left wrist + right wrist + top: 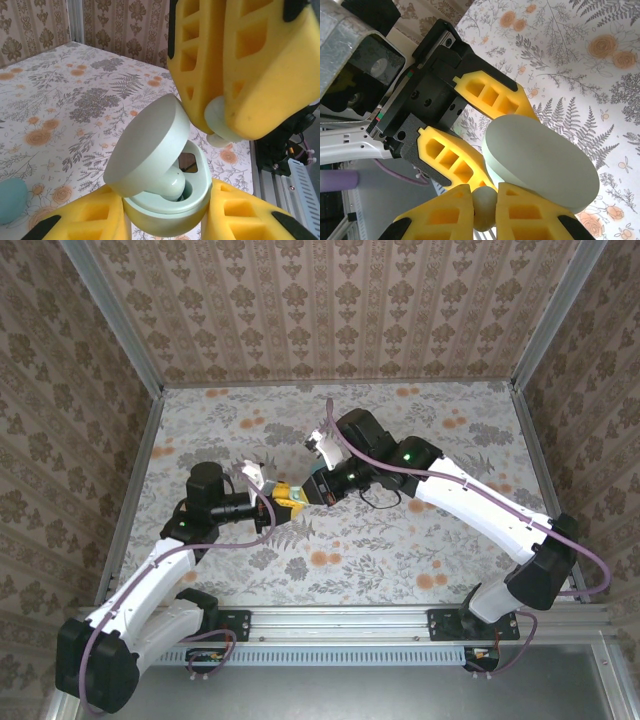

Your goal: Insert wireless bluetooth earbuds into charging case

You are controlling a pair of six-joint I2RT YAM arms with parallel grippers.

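My left gripper (167, 216) is shut on the pale blue-green charging case (165, 220), gripping its base between both yellow fingers (95, 220). The hinged lid (147, 145) stands open and tilted. One earbud (176, 183) sits in a well inside the case. My right gripper (484, 202) is shut on a second earbud (484, 210), held just above and to the right of the open case, where its pale tip (219, 122) shows between the fingers. In the top view the two grippers, left (290, 497) and right (322, 490), meet above the table's middle.
A pale blue rounded thing (10, 200) lies on the floral table (60, 100) to the left of the case; I cannot tell what it is. Patterned walls and metal rails (135, 490) enclose the table. A purple cable (370, 465) runs along the right arm.
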